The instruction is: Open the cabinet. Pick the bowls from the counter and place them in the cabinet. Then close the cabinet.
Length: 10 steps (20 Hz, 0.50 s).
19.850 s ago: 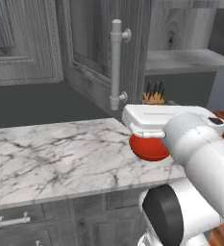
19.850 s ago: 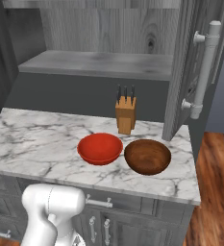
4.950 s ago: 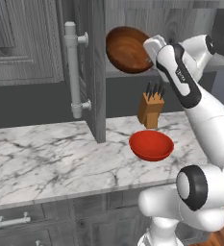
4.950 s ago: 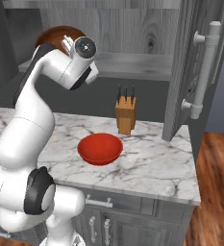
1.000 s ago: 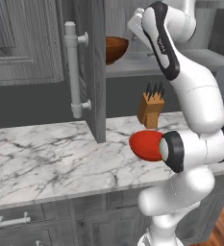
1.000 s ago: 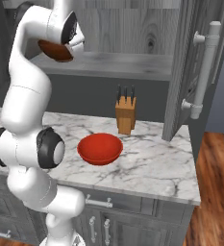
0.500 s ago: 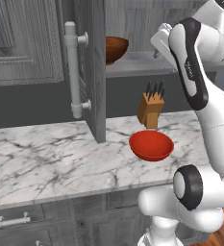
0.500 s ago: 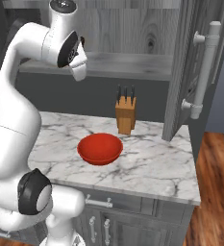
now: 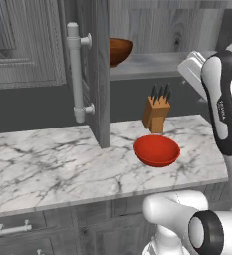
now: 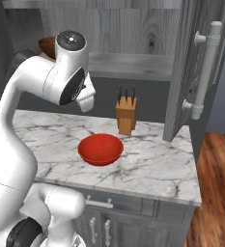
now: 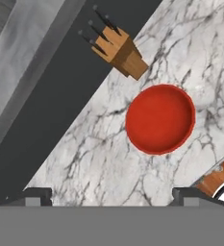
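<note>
Red and glossy, one bowl [image 9: 157,150] sat alone on the white marble counter [image 9: 48,169], just in front of the tan knife block [image 9: 156,113] and apart from it. From the right base camera the same red bowl [image 10: 100,149] lay in full sight, with the knife block [image 10: 126,115] behind it and to its right. The hand camera looked down on the red bowl [image 11: 160,119] from well above, with the knife block [image 11: 118,47] near it at the counter's back edge.

The dark brown wooden bowl [image 9: 119,50] rested on the grey inner shelf [image 9: 152,64] of the wall cabinet; its left part was hidden behind the open left door [image 9: 98,69], so only part of its rim and side showed. In the right base view just a sliver of the wooden bowl [image 10: 46,45] peeked out behind the robot's arm, and in the hand view only a brown edge showed at the left border.

Both cabinet doors stood open, the right door [image 10: 185,67] with its silver bar handle [image 10: 204,67] in full sight in the right base view.

The gripper [image 11: 111,194] showed only as two dark fingertips [image 11: 32,195] set wide apart at the bottom corners of the hand view, spread and holding nothing.
</note>
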Motion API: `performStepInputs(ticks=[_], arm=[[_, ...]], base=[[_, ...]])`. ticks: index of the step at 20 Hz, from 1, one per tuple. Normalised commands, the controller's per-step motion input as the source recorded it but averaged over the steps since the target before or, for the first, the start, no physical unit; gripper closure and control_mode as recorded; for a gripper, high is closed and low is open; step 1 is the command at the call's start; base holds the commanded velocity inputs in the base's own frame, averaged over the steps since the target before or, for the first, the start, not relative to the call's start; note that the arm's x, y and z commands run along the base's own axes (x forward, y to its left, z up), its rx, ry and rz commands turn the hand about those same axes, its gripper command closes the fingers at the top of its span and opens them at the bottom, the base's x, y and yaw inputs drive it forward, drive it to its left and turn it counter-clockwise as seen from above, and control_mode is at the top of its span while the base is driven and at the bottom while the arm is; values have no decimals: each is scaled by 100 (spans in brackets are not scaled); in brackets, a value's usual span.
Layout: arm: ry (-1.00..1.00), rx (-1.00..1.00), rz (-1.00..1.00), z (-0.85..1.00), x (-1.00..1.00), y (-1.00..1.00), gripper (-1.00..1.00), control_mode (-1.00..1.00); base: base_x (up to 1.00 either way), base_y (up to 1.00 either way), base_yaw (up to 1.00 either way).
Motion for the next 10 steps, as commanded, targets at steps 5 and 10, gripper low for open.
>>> performStepInputs(ticks=[5,10], arm=[[0,-1,0,-61,-25,-31,-100,-100],[0,-3,1,-60,-9,-34,-100,-100]], base=[[0,0,0],[0,0,0]])
